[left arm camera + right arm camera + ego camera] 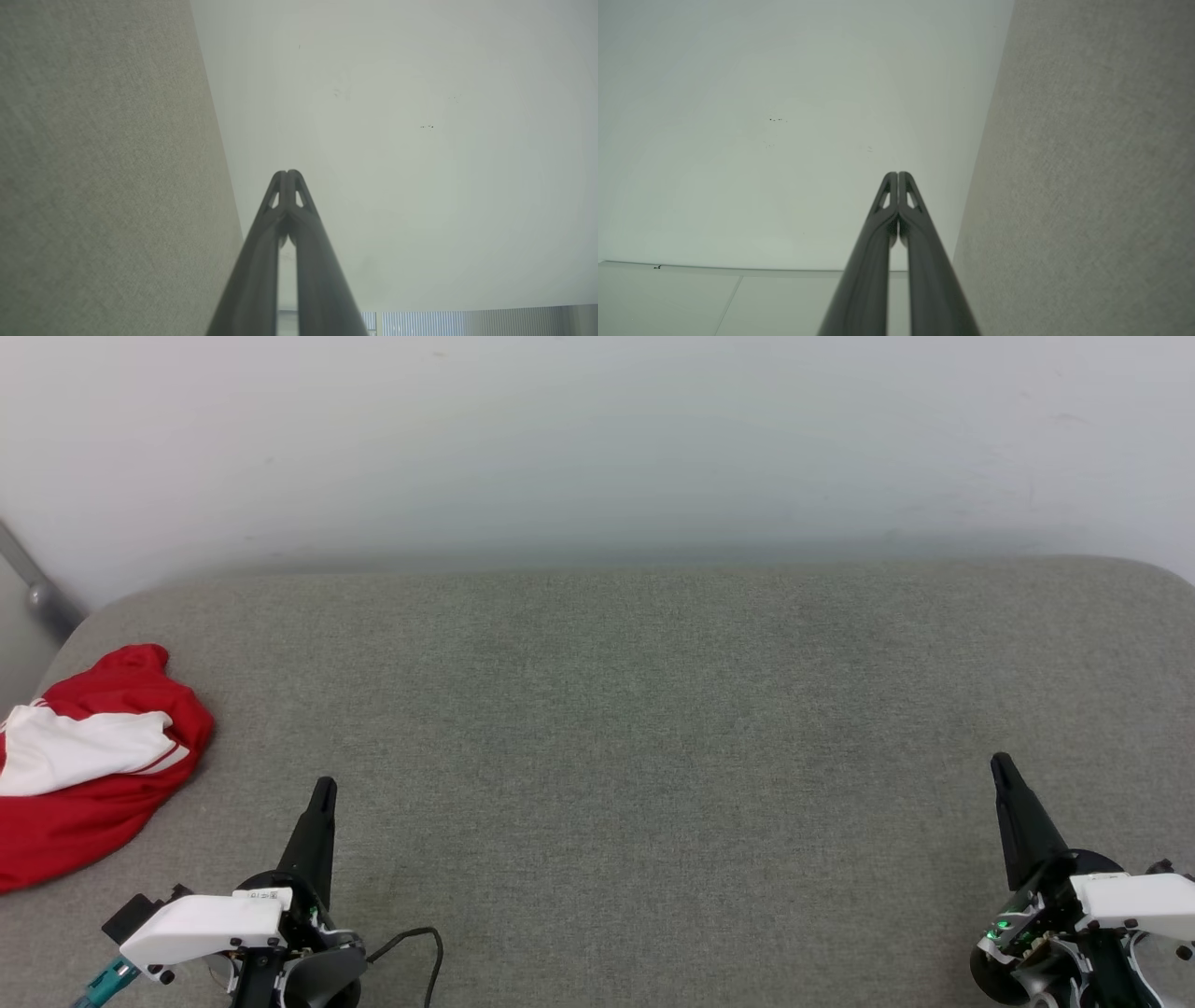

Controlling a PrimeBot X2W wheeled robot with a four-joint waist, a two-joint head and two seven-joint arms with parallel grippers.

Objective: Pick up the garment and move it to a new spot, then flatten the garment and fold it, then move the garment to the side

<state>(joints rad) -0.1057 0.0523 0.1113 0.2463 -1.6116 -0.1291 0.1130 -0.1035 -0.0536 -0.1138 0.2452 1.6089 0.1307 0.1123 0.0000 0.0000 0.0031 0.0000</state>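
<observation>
Farthest out on my left, the garment (89, 775) lies in a crumpled heap on the grey fabric surface (635, 728). It is red cloth bunched around a white sleeve with red-and-white stripe trim, and its left part runs past the picture's edge. It sits to the left of my left pincer (323, 791), about level with the fingertips and apart from them, with bare grey fabric between. A small white label (266, 896) is stuck on the wrist housing behind that pincer, but its print is too small for me to read. A black cable (425, 943) loops on the fabric just to the right of the housing. My left pincer is clenched on nothing. In the left wrist view the two dark fingers (261, 280) meet at their tips, pointing toward the pale wall (597, 439). Well across the fabric to the right, my right pincer (1001, 765) is clenched too, and it grasps nothing. The right wrist view shows its fingers (873, 280) pressed together at the tips. The garment is far to the left of this pincer, beyond my left one.
</observation>
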